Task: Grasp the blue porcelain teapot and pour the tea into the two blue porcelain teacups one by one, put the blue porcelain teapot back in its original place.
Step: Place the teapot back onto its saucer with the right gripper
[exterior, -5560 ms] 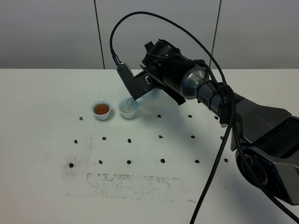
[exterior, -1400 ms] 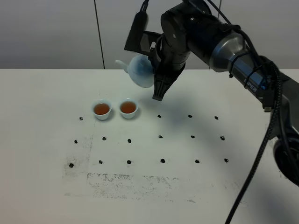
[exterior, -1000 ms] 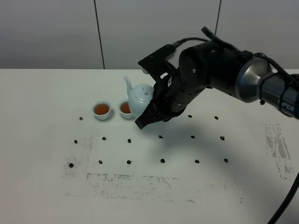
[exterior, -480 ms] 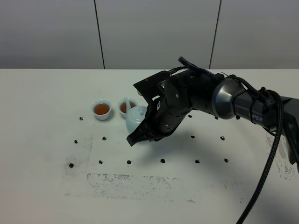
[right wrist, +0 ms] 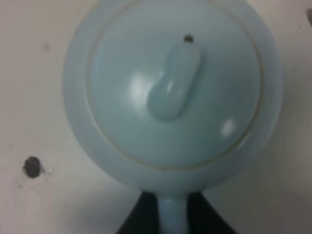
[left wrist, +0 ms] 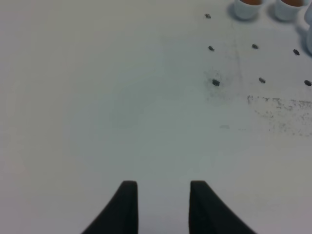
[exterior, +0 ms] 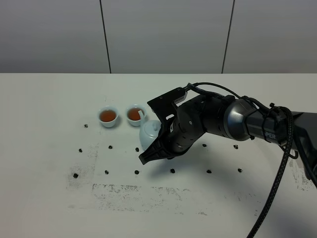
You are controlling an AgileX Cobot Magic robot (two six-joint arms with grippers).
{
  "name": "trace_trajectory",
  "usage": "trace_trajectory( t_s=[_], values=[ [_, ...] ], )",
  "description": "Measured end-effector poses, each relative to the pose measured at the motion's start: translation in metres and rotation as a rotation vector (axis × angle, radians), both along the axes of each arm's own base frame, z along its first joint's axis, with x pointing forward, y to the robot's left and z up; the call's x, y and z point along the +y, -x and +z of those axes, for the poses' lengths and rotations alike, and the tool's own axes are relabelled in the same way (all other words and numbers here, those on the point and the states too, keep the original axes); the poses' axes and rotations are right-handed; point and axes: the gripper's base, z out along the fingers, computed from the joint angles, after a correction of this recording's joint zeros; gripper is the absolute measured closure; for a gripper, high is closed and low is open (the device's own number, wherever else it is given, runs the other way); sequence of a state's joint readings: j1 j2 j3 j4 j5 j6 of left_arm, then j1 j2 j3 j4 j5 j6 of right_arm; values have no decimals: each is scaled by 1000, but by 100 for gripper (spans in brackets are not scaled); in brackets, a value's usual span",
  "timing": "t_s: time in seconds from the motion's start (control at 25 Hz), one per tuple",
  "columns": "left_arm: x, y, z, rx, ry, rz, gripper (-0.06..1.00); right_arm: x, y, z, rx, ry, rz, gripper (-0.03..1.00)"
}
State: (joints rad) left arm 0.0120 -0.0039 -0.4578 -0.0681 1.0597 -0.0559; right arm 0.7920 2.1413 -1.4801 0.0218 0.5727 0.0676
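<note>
The right gripper (exterior: 148,156) had brought the blue porcelain teapot (exterior: 149,134) down from its raised position above the cups to a spot low over the counter (exterior: 44,198), just in front of the two blue porcelain teacups (exterior: 108,117), both of which now held amber tea; pouring therefore appeared complete, and the return of the pot was judged to be the step in hand; whether the base already touched the counter could not be told, since the arm covered its near side; in the right wrist view the lid (right wrist: 174,90) and its knob filled the frame, and the dark jaws pinched the loop handle at the edge of the picture, their tips cut off; the spout was hidden from that view; the left gripper (left wrist: 163,195) hung well apart over bare counter, its jaws spread and holding nothing; only the rims of the cups and a sliver of the pot showed at the edge of the left wrist view.
</note>
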Motion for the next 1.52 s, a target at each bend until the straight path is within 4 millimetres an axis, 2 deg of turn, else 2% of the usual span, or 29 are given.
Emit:
trace_trajectory(
  t_s=[0.12, 0.2, 0.36, 0.44, 0.6, 0.88, 1.0, 1.52],
  values=[
    [0, 0, 0, 0, 0, 0, 66, -1, 2, 4, -5, 11, 9, 94],
    [0, 0, 0, 0, 0, 0, 66, -2, 3, 14, -17, 7, 14, 94],
    [0, 0, 0, 0, 0, 0, 66, -5, 8, 47, -57, -34, 16, 94],
    [0, 0, 0, 0, 0, 0, 66, -10, 7, 61, -74, -50, 7, 94],
    [0, 0, 0, 0, 0, 0, 66, -30, -4, 75, -84, -39, -38, 94],
    [0, 0, 0, 0, 0, 0, 66, -72, -34, 75, -71, -6, -152, 94],
    [0, 0, 0, 0, 0, 0, 66, -83, -42, 75, -77, 2, -179, 94],
    [0, 0, 0, 0, 0, 0, 66, -88, -59, 40, -75, 41, -192, 94]
  ],
)
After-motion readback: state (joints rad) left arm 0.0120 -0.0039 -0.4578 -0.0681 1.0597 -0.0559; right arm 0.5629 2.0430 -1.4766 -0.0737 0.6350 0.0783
